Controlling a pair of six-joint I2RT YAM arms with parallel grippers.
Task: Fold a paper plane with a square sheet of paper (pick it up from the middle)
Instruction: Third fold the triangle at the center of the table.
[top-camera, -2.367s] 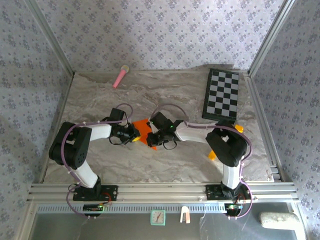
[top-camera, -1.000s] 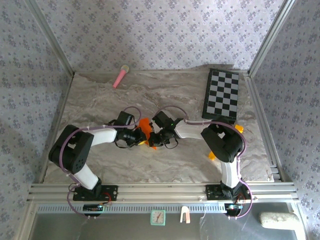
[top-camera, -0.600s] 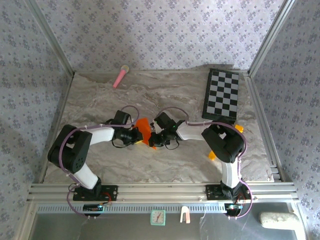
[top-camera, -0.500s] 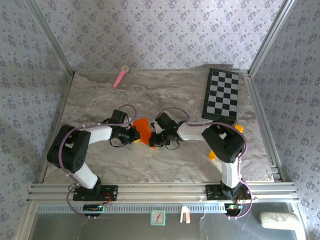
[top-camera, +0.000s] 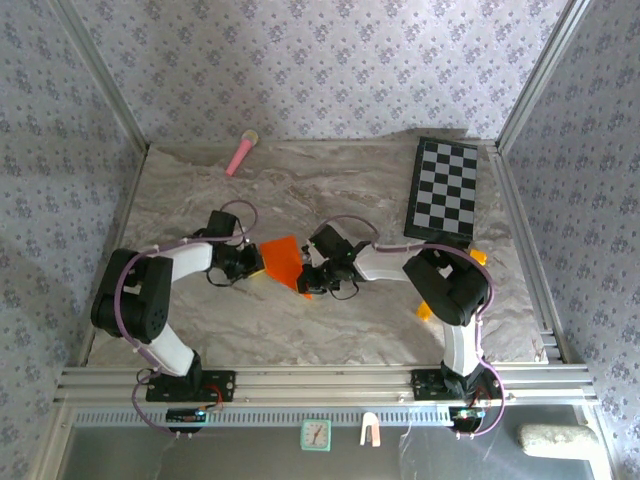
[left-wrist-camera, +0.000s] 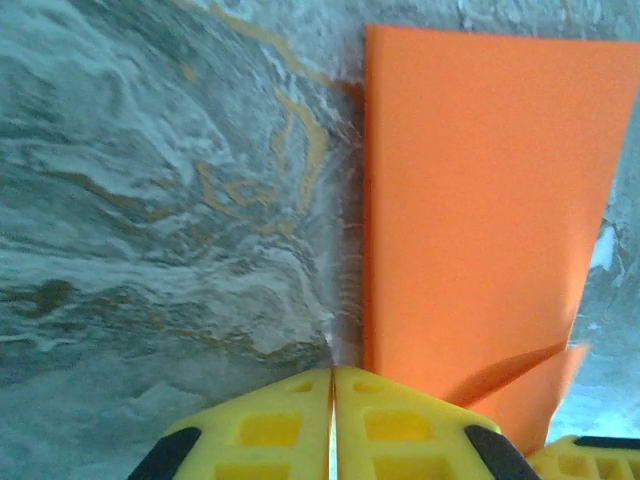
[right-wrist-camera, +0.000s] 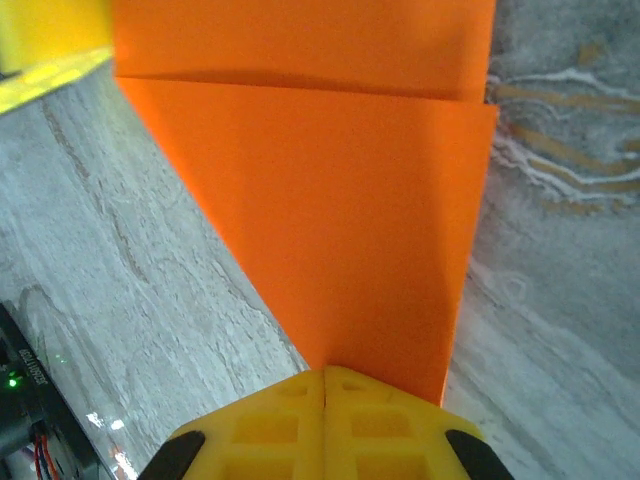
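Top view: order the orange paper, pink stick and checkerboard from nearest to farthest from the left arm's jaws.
1. Orange paper, mid-table, just to their right.
2. Pink stick, back left.
3. Checkerboard, back right.

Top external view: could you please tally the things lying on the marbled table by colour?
Orange: 1, the folded paper
Pink: 1, the stick
Black and white: 1, the checkerboard
Yellow-orange: 2, small pieces
Total: 5
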